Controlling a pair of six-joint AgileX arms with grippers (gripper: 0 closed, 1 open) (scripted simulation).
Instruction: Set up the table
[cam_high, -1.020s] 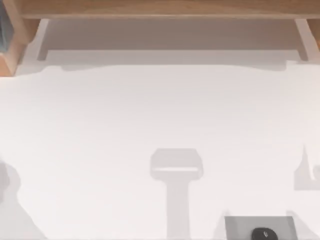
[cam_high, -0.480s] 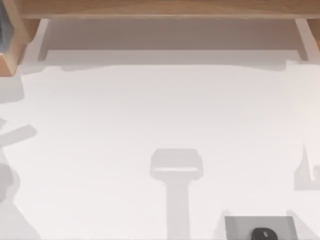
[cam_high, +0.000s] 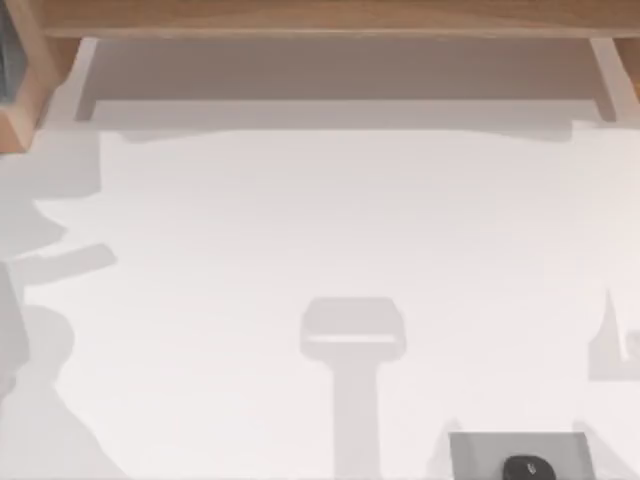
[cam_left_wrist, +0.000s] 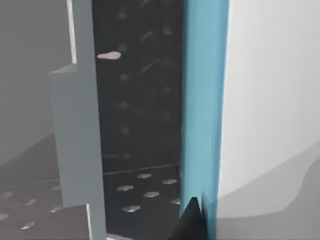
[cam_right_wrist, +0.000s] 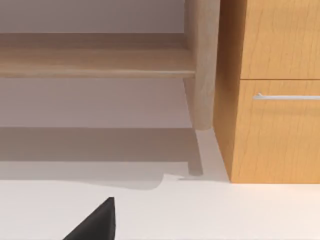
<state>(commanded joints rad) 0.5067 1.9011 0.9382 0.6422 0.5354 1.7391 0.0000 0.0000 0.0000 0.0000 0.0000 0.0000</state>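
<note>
- Top view: the worktop (cam_high: 330, 220) is a very large, smooth, plain white slab that takes up most of the frame, with light wooden boards (cam_high: 320, 18) along its far edge. Treat it as stiff, heavy and fixed. You do not lift it; you place items onto it. Expect the smooth face to be slippery, so set things down flat.
- Top view: a small grey pad (cam_high: 520, 456) lies at the near edge on the right side, with a dark mouse (cam_high: 527, 468) resting on it. Judge these light and easy to shift.
- Top view: arm shadows fall on the left side of the white surface.
- Left wrist view: one dark fingertip of the left gripper (cam_left_wrist: 189, 222) shows beside an upright blue panel (cam_left_wrist: 205, 100), with a dark dotted surface (cam_left_wrist: 140, 125) and a grey post (cam_left_wrist: 77, 140) alongside. You cannot tell whether this gripper is released or clenched.
- Right wrist view: a dark fingertip of the right gripper (cam_right_wrist: 95, 224) hangs over the white surface, facing a wooden drawer unit (cam_right_wrist: 275, 100) and a rounded wooden leg (cam_right_wrist: 201, 65). Its state cannot be told either.
</note>
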